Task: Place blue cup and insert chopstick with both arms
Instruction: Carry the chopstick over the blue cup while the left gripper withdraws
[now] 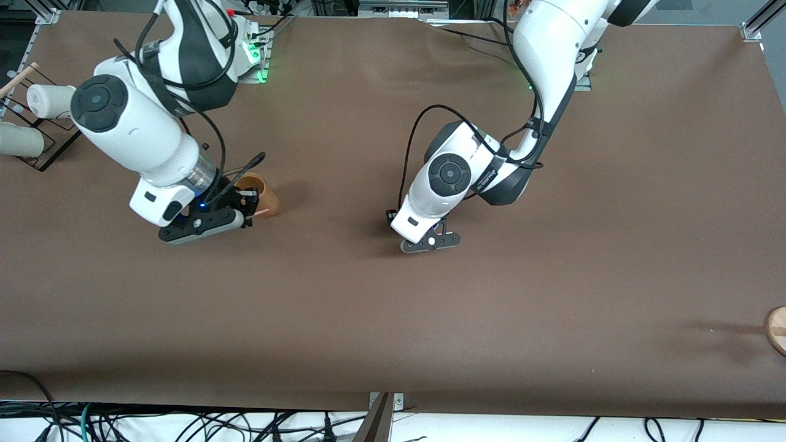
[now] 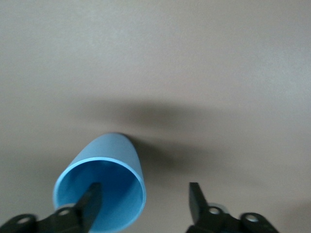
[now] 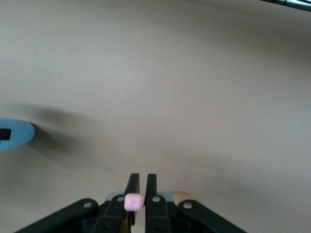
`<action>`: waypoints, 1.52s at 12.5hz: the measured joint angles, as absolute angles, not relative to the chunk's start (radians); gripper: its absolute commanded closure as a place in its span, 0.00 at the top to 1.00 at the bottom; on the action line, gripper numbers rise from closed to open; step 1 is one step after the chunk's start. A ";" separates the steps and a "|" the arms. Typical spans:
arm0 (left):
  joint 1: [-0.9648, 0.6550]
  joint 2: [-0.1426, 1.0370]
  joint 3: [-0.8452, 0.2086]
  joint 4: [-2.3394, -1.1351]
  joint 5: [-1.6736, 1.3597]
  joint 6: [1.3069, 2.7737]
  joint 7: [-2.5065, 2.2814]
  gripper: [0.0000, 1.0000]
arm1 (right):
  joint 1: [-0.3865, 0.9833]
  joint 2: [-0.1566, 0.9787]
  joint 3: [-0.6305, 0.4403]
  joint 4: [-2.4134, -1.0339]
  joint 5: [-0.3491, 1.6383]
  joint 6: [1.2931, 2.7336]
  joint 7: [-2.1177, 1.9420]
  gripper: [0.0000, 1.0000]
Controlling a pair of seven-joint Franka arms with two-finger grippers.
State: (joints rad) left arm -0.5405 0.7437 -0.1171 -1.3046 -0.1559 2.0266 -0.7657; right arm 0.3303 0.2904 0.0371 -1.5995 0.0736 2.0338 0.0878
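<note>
The blue cup (image 2: 104, 177) shows in the left wrist view, its mouth toward the camera, on the brown table. My left gripper (image 2: 144, 194) is open, one finger (image 2: 90, 204) inside the cup and the other outside its wall. In the front view the left gripper (image 1: 427, 238) is low over the table's middle and hides the cup. My right gripper (image 1: 249, 204) is shut on the pinkish chopstick (image 1: 263, 212), beside the tan cylinder holder (image 1: 261, 193). The right wrist view shows the chopstick's end (image 3: 133, 201) between the fingers and the cup's edge (image 3: 17, 135).
A dark rack with white mugs (image 1: 46, 101) and a pale wooden stick (image 1: 18, 78) stands at the right arm's end of the table. A round wooden piece (image 1: 776, 329) lies at the left arm's end, nearer the front camera.
</note>
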 measured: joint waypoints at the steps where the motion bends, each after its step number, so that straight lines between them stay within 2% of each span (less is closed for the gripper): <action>1: -0.527 0.729 -0.116 -1.270 -0.156 1.960 -0.766 1.00 | 0.352 0.301 0.038 -1.579 0.074 2.034 0.124 0.00; 5: -0.397 0.613 -0.109 -1.225 -0.154 1.781 -0.627 1.00 | 0.453 0.328 0.041 -1.526 0.074 2.058 0.303 0.00; 10: -0.203 0.479 -0.104 -1.223 -0.080 1.551 -0.407 1.00 | 0.607 0.396 0.044 -1.523 0.074 2.283 0.595 0.00; 15: -0.026 0.329 -0.099 -1.226 -0.078 1.430 -0.273 1.00 | 0.733 0.470 0.041 -1.521 0.051 2.440 0.797 0.00; 19: -0.009 0.243 -0.057 -1.275 -0.040 1.362 -0.110 1.00 | 0.747 0.515 0.039 -1.520 -0.025 2.466 0.857 0.00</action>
